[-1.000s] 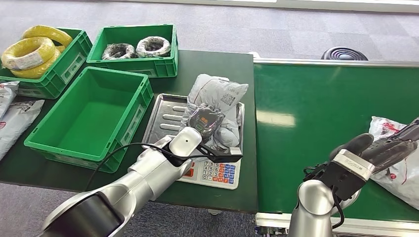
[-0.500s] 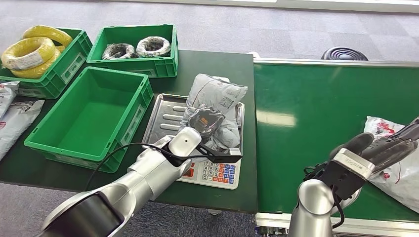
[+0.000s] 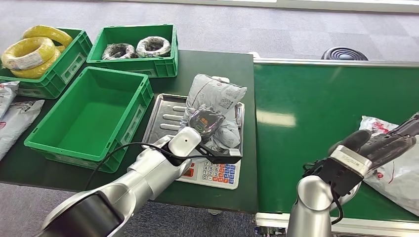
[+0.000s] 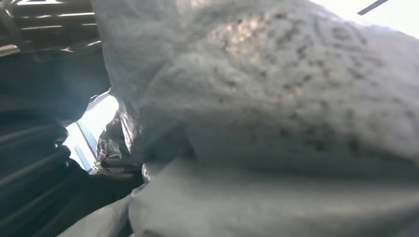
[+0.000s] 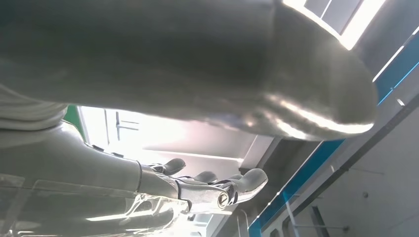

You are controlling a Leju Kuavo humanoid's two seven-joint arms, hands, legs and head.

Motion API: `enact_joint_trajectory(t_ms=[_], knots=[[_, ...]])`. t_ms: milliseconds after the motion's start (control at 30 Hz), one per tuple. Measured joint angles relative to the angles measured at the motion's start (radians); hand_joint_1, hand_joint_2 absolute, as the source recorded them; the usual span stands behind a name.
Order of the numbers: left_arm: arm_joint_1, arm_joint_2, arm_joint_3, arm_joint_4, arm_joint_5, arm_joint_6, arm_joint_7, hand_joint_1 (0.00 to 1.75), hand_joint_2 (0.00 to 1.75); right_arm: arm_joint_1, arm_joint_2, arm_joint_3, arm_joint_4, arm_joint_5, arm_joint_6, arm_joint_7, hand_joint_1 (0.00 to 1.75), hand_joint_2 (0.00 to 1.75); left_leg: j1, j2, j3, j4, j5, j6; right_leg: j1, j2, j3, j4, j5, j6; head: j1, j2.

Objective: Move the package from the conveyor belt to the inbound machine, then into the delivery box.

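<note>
Landmark: weighing scale with steel tray, on the dark green table. Grey package lies on the scale tray, crumpled, far end overhanging the tray's back edge. Left hand at the package, dark fingers against it; whether they actually grip it, cannot tell. Left wrist view: grey wrinkled film of the package pressed close to the lens. Empty green crate just left of the scale; two more crates behind it hold wire coils. Conveyor belt right of the scale. Right hand over the belt, fingers extended, above a white bag; not closed on it.
</note>
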Motion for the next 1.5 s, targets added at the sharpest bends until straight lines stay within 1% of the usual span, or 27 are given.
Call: enact_joint_trajectory(t_ms=[100,167,267,400,467,500,600,633,700,767,867,1000,1067,1300,1400,1500], knots=[[-0.001,0.005,0.031,-0.004,0.072,0.081,-0.019,1.68,1.75,-0.003,0.0,0.0,0.008,0.0,0.0,0.003,0.0,0.0,0.0,0.0,0.0,0.0,0.0,0.0,0.0,0.0,0.0,0.0,0.0,0.0,0.0,0.0],[-0.003,0.009,0.062,-0.012,0.11,0.115,-0.033,1.68,1.75,-0.006,0.0,0.0,0.012,0.005,0.0,0.008,0.0,0.0,0.0,0.0,0.0,0.0,0.0,0.0,0.0,0.0,0.0,0.0,0.0,0.0,0.0,0.0],[-0.009,0.015,0.095,-0.02,0.126,0.124,-0.042,1.68,1.75,-0.012,0.0,0.0,0.017,0.009,0.0,0.012,0.0,0.0,0.0,0.0,0.0,0.0,0.0,0.0,0.0,0.0,-0.001,0.0,0.0,0.0,0.0,0.0],[-0.011,0.017,0.116,-0.026,0.129,0.125,-0.044,1.7,1.75,-0.014,0.0,0.001,0.02,0.01,0.0,0.012,0.0,0.0,0.0,0.0,-0.001,0.0,0.0,0.0,0.0,0.0,-0.001,0.0,0.0,0.0,0.0,0.0],[-0.009,0.019,0.125,-0.032,0.143,0.157,-0.043,1.71,1.75,-0.014,0.0,0.001,0.022,0.01,0.0,0.013,0.0,0.0,0.0,0.0,-0.001,0.0,0.0,0.0,0.0,0.0,-0.001,0.0,0.0,0.0,0.0,0.0],[-0.008,0.022,0.135,-0.041,0.161,0.207,-0.04,1.7,1.75,-0.015,0.0,0.001,0.023,0.01,0.0,0.015,0.0,0.0,0.0,0.0,-0.002,0.0,0.0,0.0,0.0,0.0,-0.002,0.0,0.0,0.0,0.0,0.0],[-0.011,0.039,0.194,-0.095,0.216,0.415,-0.003,1.65,1.75,-0.019,0.0,0.001,0.028,0.009,0.0,0.024,0.0,0.0,0.0,0.0,-0.003,0.0,0.0,0.0,0.0,0.0,-0.003,0.001,0.0,0.0,0.0,0.0],[-0.018,0.05,0.217,-0.119,0.218,0.462,0.019,1.63,1.75,-0.021,0.0,0.0,0.029,0.009,0.0,0.026,0.0,0.0,0.0,0.001,-0.003,0.0,0.0,0.0,0.0,0.0,-0.003,0.001,0.0,0.0,0.0,0.0],[-0.036,0.078,0.262,-0.166,0.207,0.504,0.061,1.61,1.75,-0.023,0.0,0.0,0.033,0.006,0.0,0.026,0.0,0.0,0.0,0.0,-0.003,0.0,0.0,0.0,0.0,0.0,-0.004,0.002,0.0,0.0,0.0,0.0],[-0.05,0.108,0.307,-0.208,0.197,0.509,0.085,1.64,1.75,-0.025,-0.001,-0.001,0.038,0.002,0.0,0.026,0.0,0.0,0.0,0.0,-0.003,0.0,0.001,0.0,0.0,0.0,-0.004,0.002,0.0,0.0,0.0,0.0],[-0.063,0.142,0.363,-0.243,0.185,0.503,0.097,1.67,1.75,-0.027,-0.001,-0.004,0.044,0.003,0.0,0.026,0.0,0.0,0.0,0.0,-0.003,0.0,0.001,0.0,0.0,0.0,-0.004,0.002,0.0,0.0,0.0,0.0],[-0.094,0.189,0.424,-0.232,0.145,0.46,0.138,1.68,1.75,-0.019,-0.001,0.003,0.055,0.032,0.0,0.035,0.0,0.0,0.0,0.001,-0.003,0.0,0.001,0.0,0.0,0.0,-0.004,0.002,0.0,0.0,0.0,0.0],[-0.109,0.208,0.449,-0.21,0.135,0.46,0.141,1.68,1.75,-0.01,0.0,0.006,0.059,0.035,0.0,0.035,0.0,0.0,0.0,0.0,-0.003,0.0,0.001,0.0,0.0,0.0,-0.004,0.002,0.0,0.0,0.0,0.0],[-0.132,0.235,0.492,-0.142,0.103,0.464,0.162,1.67,1.75,0.004,0.0,0.009,0.073,0.03,0.0,0.036,0.0,0.0,0.0,0.0,-0.004,0.0,0.001,0.0,0.0,0.0,-0.004,0.002,0.0,0.0,0.0,0.0],[-0.135,0.245,0.499,-0.119,0.068,0.462,0.202,1.7,1.75,0.009,0.0,0.009,0.076,0.03,0.0,0.036,0.0,0.0,0.0,0.0,-0.004,0.0,0.001,0.0,0.0,0.0,-0.004,0.002,0.0,0.0,0.0,0.0],[-0.136,0.262,0.503,-0.092,0.032,0.438,0.256,1.71,1.75,0.015,0.0,0.009,0.077,0.03,0.0,0.036,0.0,0.0,0.0,0.0,-0.004,0.0,0.001,0.0,0.0,0.0,-0.004,0.002,0.0,0.0,0.0,0.0]])
